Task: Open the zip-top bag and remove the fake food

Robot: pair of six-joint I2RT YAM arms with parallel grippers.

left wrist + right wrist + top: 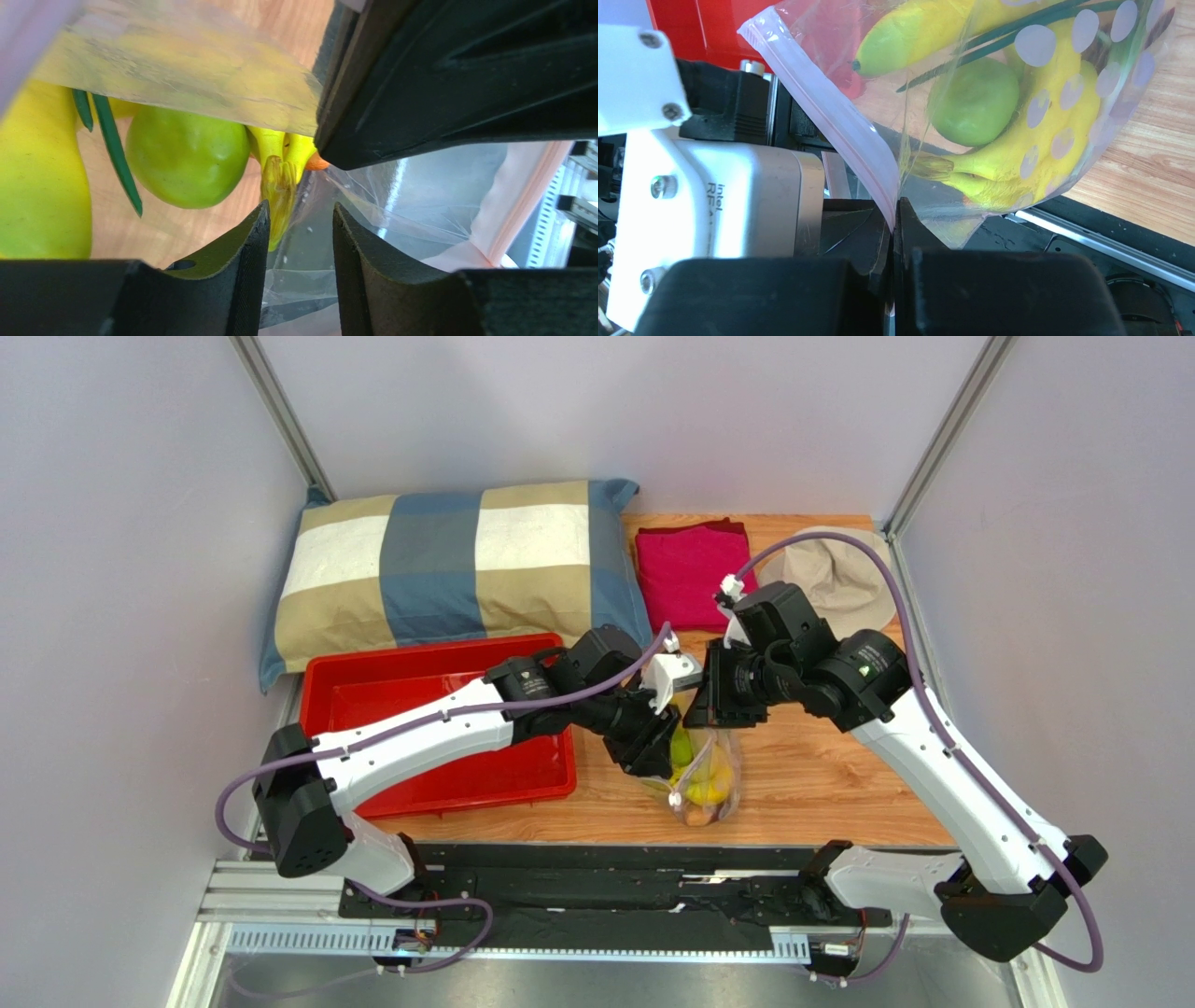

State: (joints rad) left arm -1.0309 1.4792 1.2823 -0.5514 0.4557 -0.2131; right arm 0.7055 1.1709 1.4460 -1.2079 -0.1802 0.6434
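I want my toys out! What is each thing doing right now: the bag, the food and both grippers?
zip-top bag: held up by its mouth, food inside.
fake food: inside the bag.
right gripper: shut on the bag's zip edge.
left gripper: jaws slightly apart, bag plastic between them.

My left arm point(421, 735) lies low from its base at the near left and runs rightward, the wrist bent down toward the centre. My right arm point(940, 756) climbs from its base at the near right, elbow high, forearm angled left and down. The two wrists meet almost nose to nose in the middle. On the left gripper point(300, 227) I read the jaws as parted by a narrow gap. The right gripper point(895, 231) is clamped tight, fingers flush, pinching the mouth edge of the zip-top bag point(990, 161).
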